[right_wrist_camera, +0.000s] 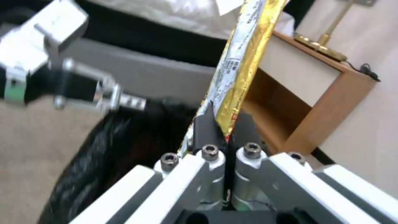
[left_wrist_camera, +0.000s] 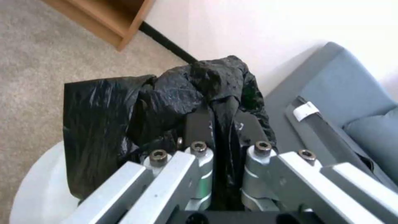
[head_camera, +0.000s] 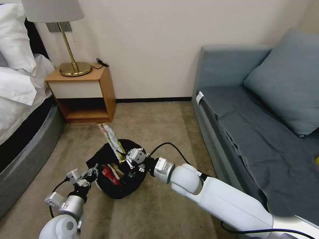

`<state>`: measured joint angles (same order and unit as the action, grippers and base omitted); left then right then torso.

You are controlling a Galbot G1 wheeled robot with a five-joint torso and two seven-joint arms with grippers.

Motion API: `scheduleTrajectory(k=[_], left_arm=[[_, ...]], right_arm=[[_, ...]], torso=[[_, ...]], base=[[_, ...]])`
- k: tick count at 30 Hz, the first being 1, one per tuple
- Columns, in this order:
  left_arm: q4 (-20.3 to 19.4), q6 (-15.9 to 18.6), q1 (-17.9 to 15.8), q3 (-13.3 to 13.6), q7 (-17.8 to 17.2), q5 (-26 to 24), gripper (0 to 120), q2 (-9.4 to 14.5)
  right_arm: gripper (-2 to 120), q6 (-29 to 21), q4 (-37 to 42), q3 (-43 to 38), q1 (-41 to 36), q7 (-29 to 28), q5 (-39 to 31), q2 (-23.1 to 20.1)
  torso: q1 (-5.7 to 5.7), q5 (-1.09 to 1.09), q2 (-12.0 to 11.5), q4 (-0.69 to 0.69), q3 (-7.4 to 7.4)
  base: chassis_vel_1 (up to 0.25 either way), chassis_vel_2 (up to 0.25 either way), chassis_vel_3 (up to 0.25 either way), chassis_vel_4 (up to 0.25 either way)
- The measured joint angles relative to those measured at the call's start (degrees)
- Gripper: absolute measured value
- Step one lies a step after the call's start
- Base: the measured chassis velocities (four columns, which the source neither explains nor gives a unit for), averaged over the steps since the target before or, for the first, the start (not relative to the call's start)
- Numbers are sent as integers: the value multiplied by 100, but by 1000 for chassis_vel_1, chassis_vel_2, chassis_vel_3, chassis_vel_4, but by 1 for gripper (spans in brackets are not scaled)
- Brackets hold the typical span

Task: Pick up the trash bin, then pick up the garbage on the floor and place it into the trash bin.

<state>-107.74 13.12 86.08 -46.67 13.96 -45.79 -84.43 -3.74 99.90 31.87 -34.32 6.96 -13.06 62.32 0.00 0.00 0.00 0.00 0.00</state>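
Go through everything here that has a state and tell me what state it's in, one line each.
trash bin: upright, bag open, gripped at its rim.
left gripper: shut on the bin's black bag.
right gripper: shut on the foil wrapper.
foil wrapper: held by its lower end over the bin, sticking up.
red-white wrapper: inside the bin.
lamp: upright on the nightstand.

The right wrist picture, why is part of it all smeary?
In the right wrist view the left gripper and the crinkly black-bagged trash bin look blurred, while the yellow-green foil wrapper pinched in the right gripper is sharper; the head view looks crisp, with the carpet evenly lit.
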Motion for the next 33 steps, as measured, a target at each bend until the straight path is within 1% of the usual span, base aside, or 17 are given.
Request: scheduleTrajectory(k=[5,8,14,20,21,22,23,24,26,28,30,31,33], left_arm=[[7,11,-6,-20,-22,-97,4,-19],[0,44,-6,-48,-86,-276,4,-22],[-4,56,-4,-51,-104,-363,4,-23],[-36,67,5,-45,-107,-432,4,-42],[-47,69,7,-45,-109,-450,4,-42],[-47,69,7,-45,-109,-450,4,-42],[-65,73,12,-48,-112,-475,4,-43],[-70,73,14,-49,-112,-480,4,-44],[-93,75,28,-72,-112,-512,4,-46],[-97,75,34,-80,-111,-520,4,-46],[-105,75,60,-120,-102,-558,4,-47],[-105,75,60,-120,-102,-558,4,-47],[-103,75,76,-145,-84,-572,4,-46]], right_arm=[[0,103,-187,40,-61,39,277,32],[0,208,-384,80,-90,78,489,65],[0,257,-488,221,-76,106,653,94],[0,254,-587,408,45,105,684,248],[3,249,-601,437,60,102,683,274],[3,249,-601,437,60,102,683,274],[9,234,-635,476,75,94,684,331],[10,229,-646,486,77,91,685,348],[20,185,-698,542,83,52,694,428],[21,179,-705,551,83,41,698,437],[33,170,-724,557,60,8,724,447],[33,170,-724,557,60,8,724,447],[41,169,-723,537,18,-1,744,412]], torso=[[0,0,0,0,0],[0,0,0,-1,0],[0,0,0,-1,0],[0,-1,0,0,0],[0,0,0,0,0],[0,0,0,0,0],[0,-1,0,0,0],[0,-1,0,0,0],[0,0,0,0,1],[0,-1,0,0,0],[0,-1,0,0,0],[0,-1,0,0,0],[0,0,0,0,0]], base=[[0,0,0,0],[0,0,0,0],[0,0,0,0],[0,0,0,0],[0,0,0,0],[0,0,0,0],[0,0,0,0],[0,0,0,0],[0,0,0,0],[0,0,0,0],[0,0,0,0],[0,0,0,0],[0,0,0,0]])
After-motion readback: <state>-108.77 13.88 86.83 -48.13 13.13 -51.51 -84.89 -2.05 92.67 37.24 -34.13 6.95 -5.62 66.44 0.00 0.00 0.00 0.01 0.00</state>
